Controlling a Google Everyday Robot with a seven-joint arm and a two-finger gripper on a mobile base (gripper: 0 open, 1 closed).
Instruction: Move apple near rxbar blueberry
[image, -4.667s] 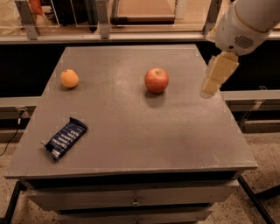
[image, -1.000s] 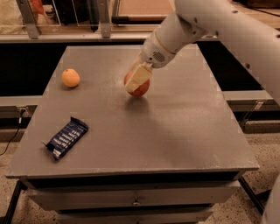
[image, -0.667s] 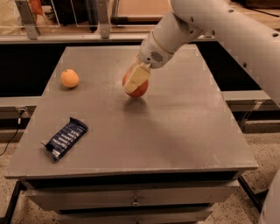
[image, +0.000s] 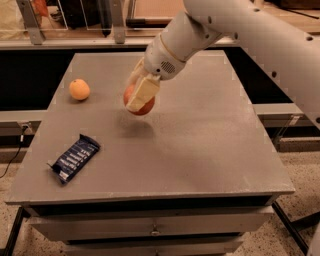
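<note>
My gripper is shut on the red apple and holds it in the air above the middle-left of the grey table; its shadow falls on the table just below. The cream fingers cover much of the apple's front. The rxbar blueberry, a flat dark navy bar with white lettering, lies at the front left of the table, well below and left of the apple.
A small orange fruit sits at the left of the table, left of the gripper. My white arm reaches in from the upper right. Shelving and metal posts stand behind the table's far edge.
The gripper has taken hold of the apple, lifted it off the table and carried it left and toward the front. The bar and the orange fruit have not moved.
</note>
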